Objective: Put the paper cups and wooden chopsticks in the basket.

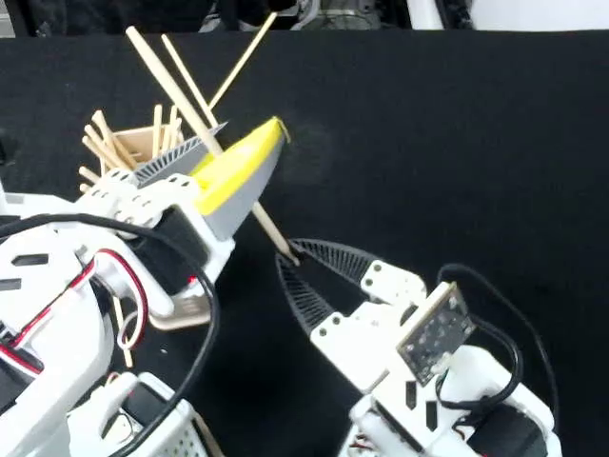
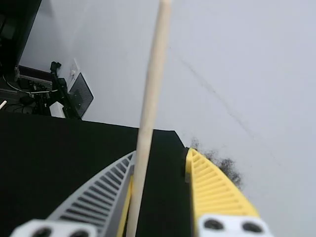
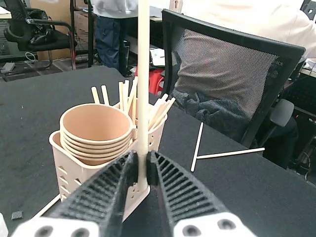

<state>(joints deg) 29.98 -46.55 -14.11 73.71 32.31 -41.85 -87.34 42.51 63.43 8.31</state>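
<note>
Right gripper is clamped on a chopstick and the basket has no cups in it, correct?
Not quite. The right gripper is clamped on a chopstick, but the basket holds a stack of paper cups, as the right wrist view shows.

White arms (image 1: 57,314), red-black cables (image 1: 143,295); yellow-grey left end effector (image 1: 252,127), black right end effector (image 1: 285,251).

A black table (image 1: 457,124) carried everything. Beyond 1 of its edges stood a black mesh-backed chair (image 3: 232,30), with 1 more office chair (image 3: 44,29) farther off. Past another edge rose a white wall (image 2: 237,59).
</note>
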